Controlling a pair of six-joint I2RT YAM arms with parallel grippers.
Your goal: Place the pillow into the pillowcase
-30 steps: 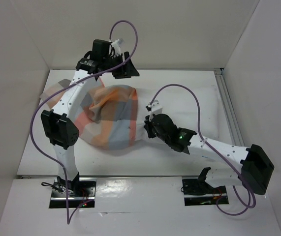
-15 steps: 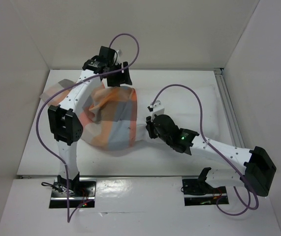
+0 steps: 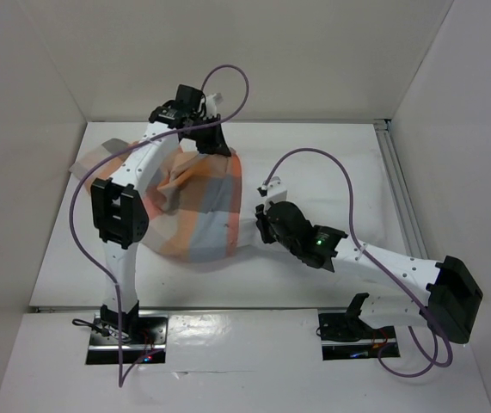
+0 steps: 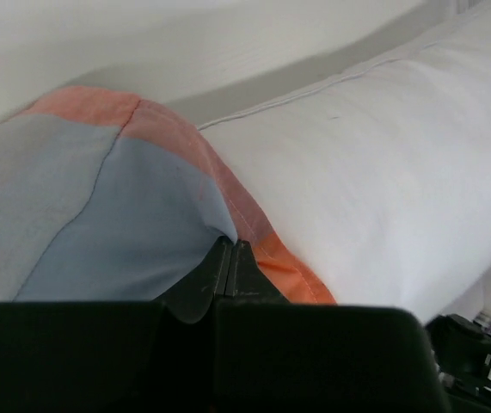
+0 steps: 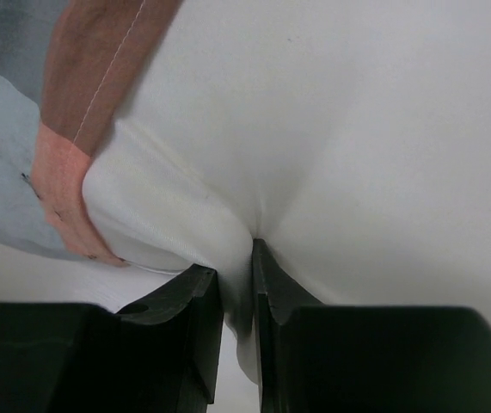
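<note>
The checked pillowcase (image 3: pixel 195 215) lies left of centre on the table, with the white pillow (image 3: pixel 247 234) sticking out of its right side. My left gripper (image 3: pixel 215 144) is at the case's far edge. In the left wrist view that gripper (image 4: pixel 230 245) is shut, its tips pinching the orange-and-blue hem of the pillowcase (image 4: pixel 99 198) beside the pillow (image 4: pixel 383 155). My right gripper (image 3: pixel 260 222) is at the pillow's exposed end. In the right wrist view it (image 5: pixel 238 258) is shut on a fold of the pillow (image 5: pixel 314 129), next to the pillowcase's edge (image 5: pixel 64 181).
White walls enclose the table at the back and both sides. An aluminium rail (image 3: pixel 397 189) runs along the right edge. A corner of the pillowcase (image 3: pixel 86 159) reaches toward the left wall. Purple cables loop above both arms.
My left gripper came down from near the back wall onto the pillowcase's far edge and shut there. The right arm stays at the pillow's end.
</note>
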